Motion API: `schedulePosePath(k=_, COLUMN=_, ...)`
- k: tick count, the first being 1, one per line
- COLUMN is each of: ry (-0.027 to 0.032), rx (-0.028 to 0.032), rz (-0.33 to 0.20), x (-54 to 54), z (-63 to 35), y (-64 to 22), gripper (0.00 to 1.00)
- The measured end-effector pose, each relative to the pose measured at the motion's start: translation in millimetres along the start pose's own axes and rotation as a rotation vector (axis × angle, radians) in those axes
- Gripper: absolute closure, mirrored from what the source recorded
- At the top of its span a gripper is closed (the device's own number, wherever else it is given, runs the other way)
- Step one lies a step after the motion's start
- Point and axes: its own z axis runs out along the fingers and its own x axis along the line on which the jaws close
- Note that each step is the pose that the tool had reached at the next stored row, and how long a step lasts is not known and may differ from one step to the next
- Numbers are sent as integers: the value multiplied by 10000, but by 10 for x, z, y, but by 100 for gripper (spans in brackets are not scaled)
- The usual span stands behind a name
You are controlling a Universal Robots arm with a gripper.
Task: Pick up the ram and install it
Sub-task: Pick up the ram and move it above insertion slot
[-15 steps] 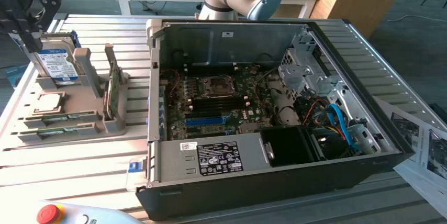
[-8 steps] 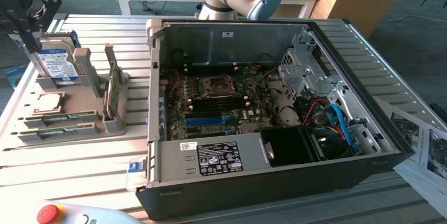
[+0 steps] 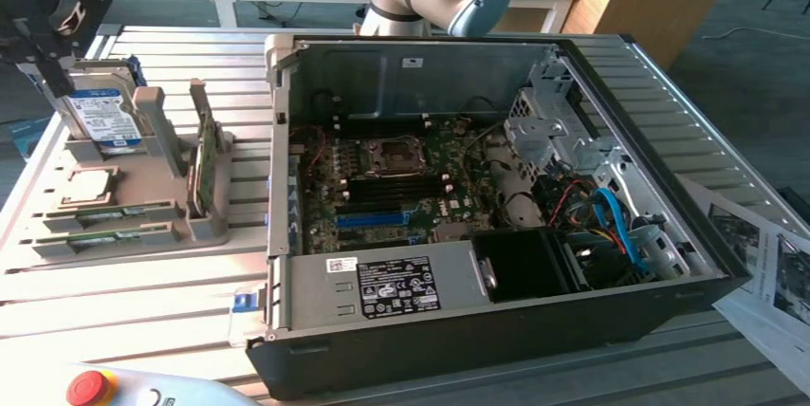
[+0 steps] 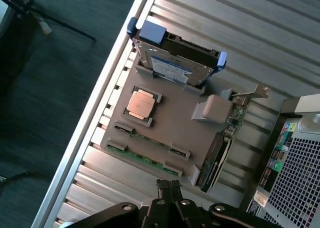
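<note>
The ram (image 3: 108, 233) is a thin green stick lying flat in a slot at the near end of a grey parts tray (image 3: 152, 235); a second similar stick (image 3: 112, 212) lies just behind it. In the wrist view the ram (image 4: 145, 159) shows as a green strip along the tray's edge. My black gripper (image 3: 57, 83) hangs high at the exterior view's far left, over the tray's hard-drive end and apart from the ram. Its fingertips (image 4: 169, 185) are shut together with nothing between them.
The tray also holds a blue-labelled hard drive (image 3: 101, 117), a CPU (image 3: 82, 183) and a broader green card standing on edge (image 3: 203, 169). At the exterior view's right the open PC case (image 3: 708, 264) shows its motherboard with a blue slot (image 3: 379, 219). A red stop button (image 3: 86, 387) sits at the front.
</note>
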Motion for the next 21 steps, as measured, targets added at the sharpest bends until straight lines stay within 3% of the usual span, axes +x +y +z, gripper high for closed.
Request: schedulePosePath(k=21, ry=128, rx=79, rz=-3644, x=0, z=0, y=0, gripper=89)
